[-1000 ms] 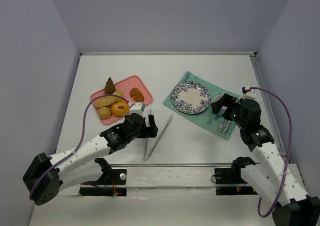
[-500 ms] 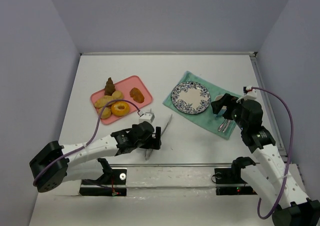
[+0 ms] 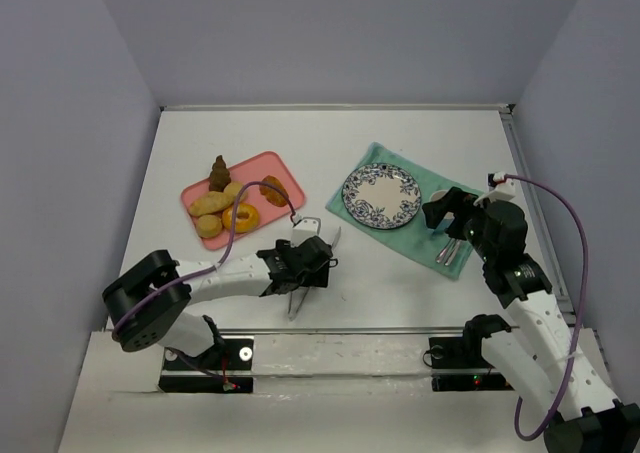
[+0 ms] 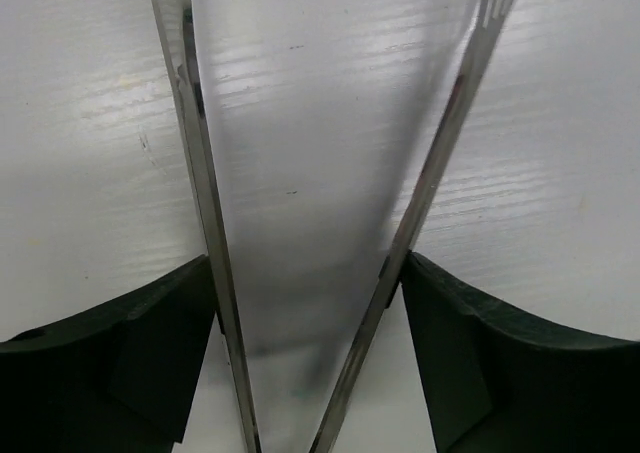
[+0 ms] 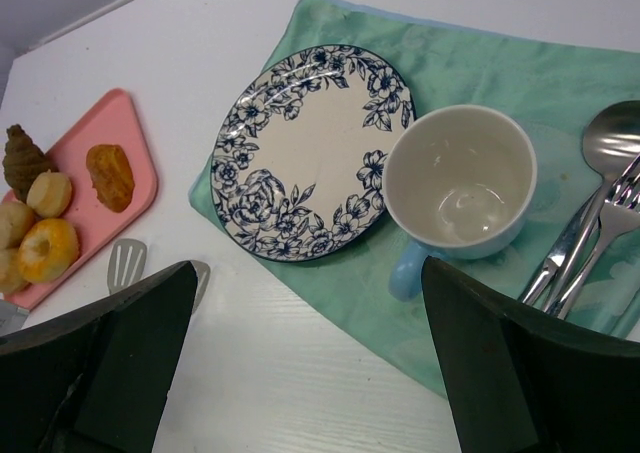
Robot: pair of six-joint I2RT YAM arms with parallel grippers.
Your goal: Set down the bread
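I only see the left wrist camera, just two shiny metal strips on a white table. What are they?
Observer: They're the arms of silver metal tongs, joined at the near end. The left gripper straddles them, open.
Operator: Where's the bread?
Observer: Golden bread rolls sit on a pink plastic tray, beyond the tongs and to the left.
Operator: Where will it go?
Observer: Probably onto the round blue-flowered plate, which is bare, on a green cloth to the right.
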